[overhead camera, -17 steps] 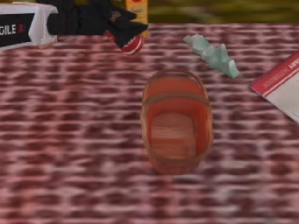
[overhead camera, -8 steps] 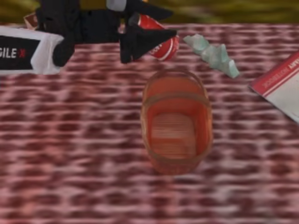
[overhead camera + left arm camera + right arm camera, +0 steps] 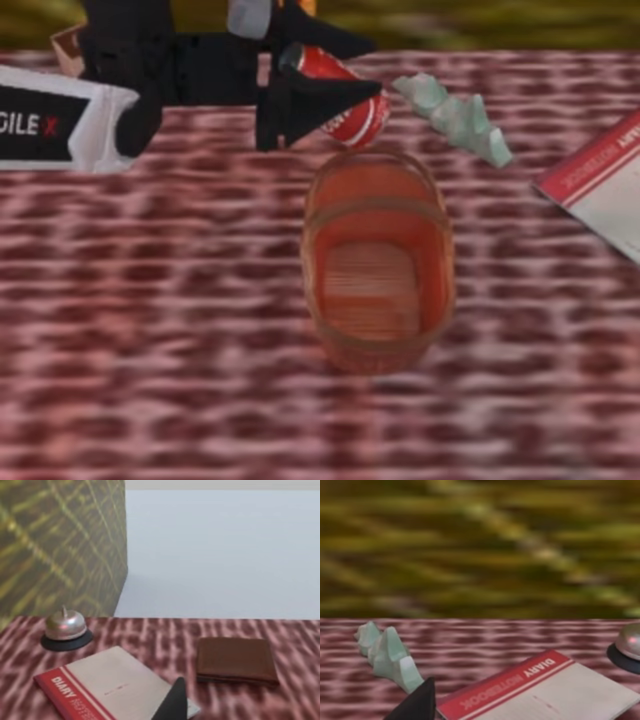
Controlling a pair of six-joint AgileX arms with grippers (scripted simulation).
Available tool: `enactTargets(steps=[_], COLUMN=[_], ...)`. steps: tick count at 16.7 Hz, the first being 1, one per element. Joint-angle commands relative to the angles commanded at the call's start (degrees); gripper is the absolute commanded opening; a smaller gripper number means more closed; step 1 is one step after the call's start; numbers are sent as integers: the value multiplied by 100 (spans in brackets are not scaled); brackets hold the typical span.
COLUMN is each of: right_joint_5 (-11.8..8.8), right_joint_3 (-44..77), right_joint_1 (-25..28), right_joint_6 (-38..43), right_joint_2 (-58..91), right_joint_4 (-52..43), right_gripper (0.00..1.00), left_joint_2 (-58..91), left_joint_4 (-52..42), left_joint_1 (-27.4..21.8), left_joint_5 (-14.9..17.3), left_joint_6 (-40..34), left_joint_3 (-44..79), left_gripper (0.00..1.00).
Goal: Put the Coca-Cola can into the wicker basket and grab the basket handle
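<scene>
Left gripper (image 3: 325,85) has its fingers clamped on the Coca-Cola can (image 3: 345,98), held just beyond the wicker basket (image 3: 378,262); drop-in and basket handle (image 3: 376,209) grab remain.

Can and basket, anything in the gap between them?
Nothing. In the top view the can, held in the left tool, hangs just past the basket rim, only tablecloth between.

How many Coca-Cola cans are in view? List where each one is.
1. The Coca-Cola can is clamped in the left gripper, held tilted just beyond the far rim of the wicker basket in the top view. The arm may hide others.
</scene>
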Motion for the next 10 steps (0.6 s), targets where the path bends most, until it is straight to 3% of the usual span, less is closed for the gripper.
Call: enactTargets(steps=[3, 10], right_joint_5=[0, 0], right_joint_3=[0, 0], right_joint_1=[0, 0], right_joint_6=[0, 0], right_joint_2=[0, 0], right_joint_4=[0, 0], right_gripper=[100, 100], left_joint_2=[205, 1381], left_joint_4=[234, 1834], left_joint_1=[26, 110], left_joint_5=[0, 23], left_joint_6=[7, -32], left_joint_3=[-38, -395], left_gripper=[0, 0])
